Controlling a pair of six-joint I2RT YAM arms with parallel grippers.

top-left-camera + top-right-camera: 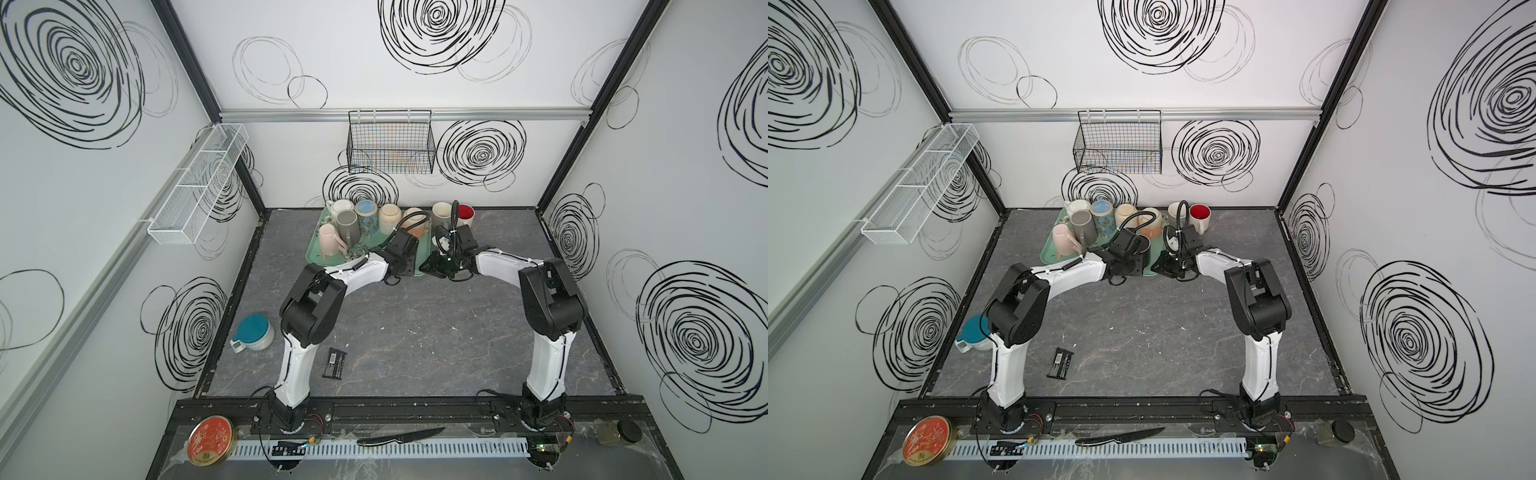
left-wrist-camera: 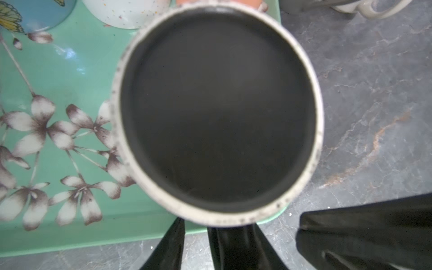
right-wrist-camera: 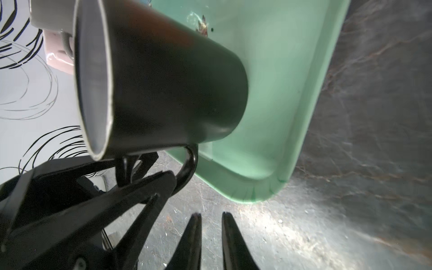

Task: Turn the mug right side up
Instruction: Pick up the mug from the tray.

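Standing mouth-up on the green, flower-patterned tray (image 3: 292, 112), the black mug (image 3: 163, 88) rested with its base on the tray's floor, just inside the corner nearest the robot's right arm. The mug's pale rim ringed a dark inside, seen from straight above by the left wrist camera. Its handle (image 3: 190, 163) stuck out over the tray's near edge, toward the robot. The left gripper (image 3: 161, 168) had one finger on each side of that handle, partly closed around it; whether the fingers truly pressed the handle could not be told, and in the left wrist view a sliver of table (image 2: 374, 105) showed between one finger (image 2: 171, 243) and the handle. The right gripper (image 3: 211, 216) hung just off the same corner of the tray, above the grey marbled table, its fingers drawn narrow with a slim gap between them and nothing in it. Other mugs crowded the tray's far side: a pink mug (image 1: 330, 239), a grey mug (image 1: 347, 224), a blue mug (image 1: 366, 214) with butterflies and a cream mug (image 1: 389, 216). Just beyond the tray's far right corner, off the tray, stood a mug with a red inside (image 1: 465, 214). Well clear of the tray's near left corner, toward the robot, a teal-topped container (image 1: 254, 332) and a black packet (image 1: 334, 363) lay on the table.
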